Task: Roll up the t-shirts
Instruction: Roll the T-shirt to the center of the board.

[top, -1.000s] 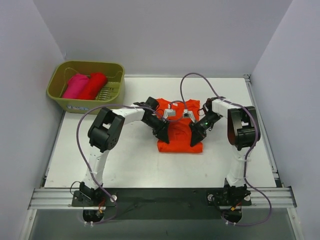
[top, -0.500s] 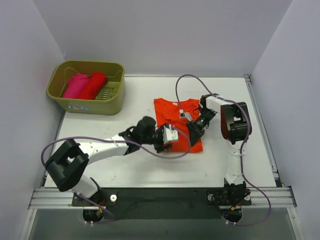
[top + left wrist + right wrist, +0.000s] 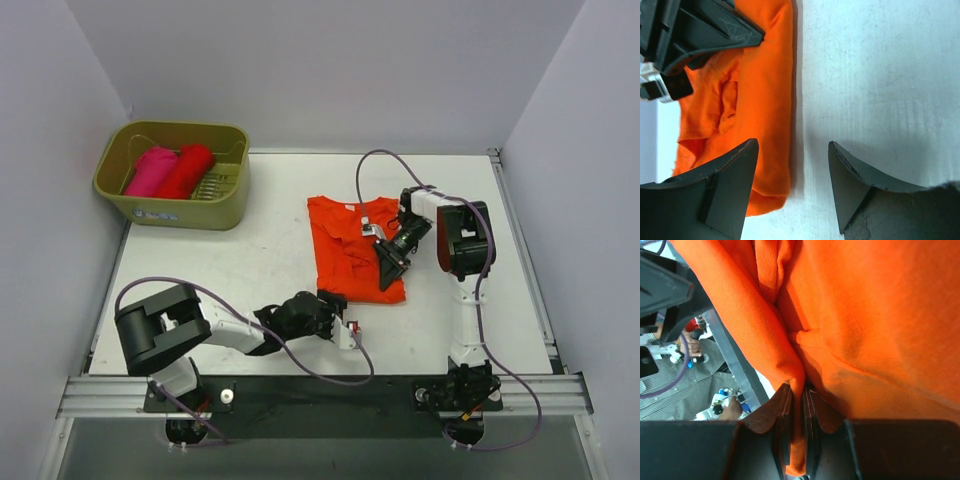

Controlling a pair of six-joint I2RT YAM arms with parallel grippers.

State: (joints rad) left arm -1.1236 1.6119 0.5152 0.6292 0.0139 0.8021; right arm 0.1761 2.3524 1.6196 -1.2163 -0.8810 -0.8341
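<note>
Top external view: orange-red t-shirt (image 3: 345, 250) lies mid-table (image 3: 250, 270), pinched by the right arm.
Right gripper (image 3: 796, 390) is clamped on a fold at the shirt's near right edge. Left gripper (image 3: 793, 145) stands spread and empty over the table, just beside the shirt's near edge.

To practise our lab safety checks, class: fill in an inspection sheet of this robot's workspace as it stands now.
Surface: white table, nothing spilled.
Job's things: orange t-shirt folded on the table; pink t-shirt and red t-shirt rolled in the green basket.
Clutter: nothing seen.
Pincers: left pincer open, empty, by the shirt's near-left corner; right pincer shut on a fold of it.
Cables: purple cables loop loosely off both arms.
Surroundings: plain pale walls on three sides.
</note>
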